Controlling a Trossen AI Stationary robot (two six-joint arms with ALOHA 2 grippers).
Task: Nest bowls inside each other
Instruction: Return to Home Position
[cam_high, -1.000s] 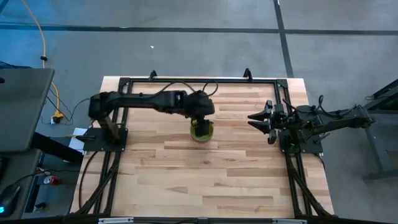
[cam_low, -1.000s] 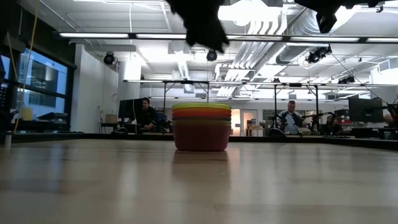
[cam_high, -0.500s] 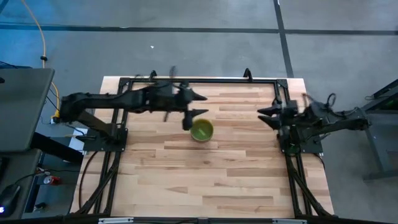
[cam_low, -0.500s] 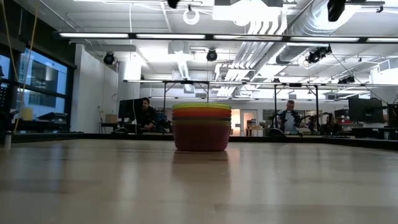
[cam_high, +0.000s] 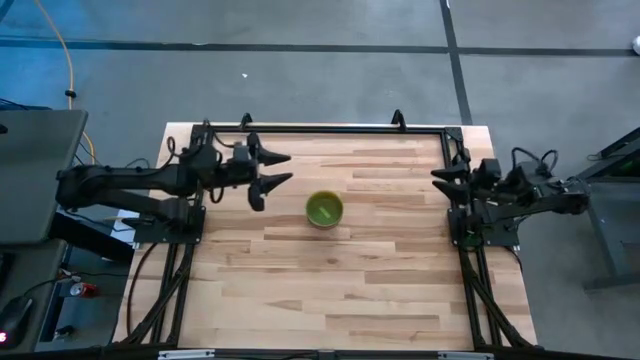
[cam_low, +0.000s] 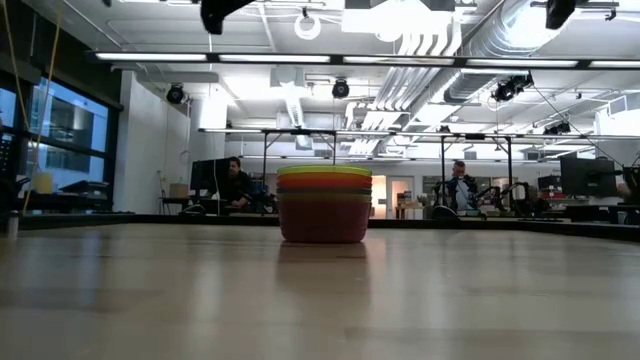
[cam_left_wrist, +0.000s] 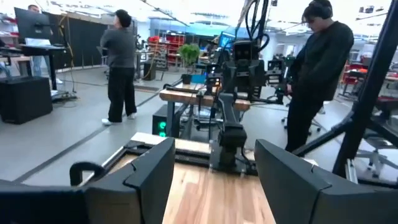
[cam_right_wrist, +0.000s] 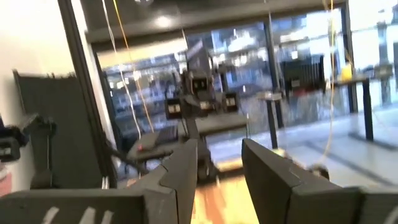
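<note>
The bowls stand nested in one stack near the table's middle, bottom bowl on the wood. From above only the green top bowl shows; the low view shows the stack with green and orange rims over a dark pink body. My left gripper is open, raised, left of the stack, fingers pointing toward the table's right. My right gripper is open at the table's right edge, pointing left. Neither wrist view shows the bowls.
A black metal frame runs along the table's far edge and down both sides by the arm bases. Bare wood lies between the stack and the near edge. People stand and sit in the room beyond the table.
My left gripper has risen off the stack and drawn back toward the table's left edge, turning from pointing down to lying level. My right gripper has drawn back a little toward the right edge. The stack has stayed where it was.
</note>
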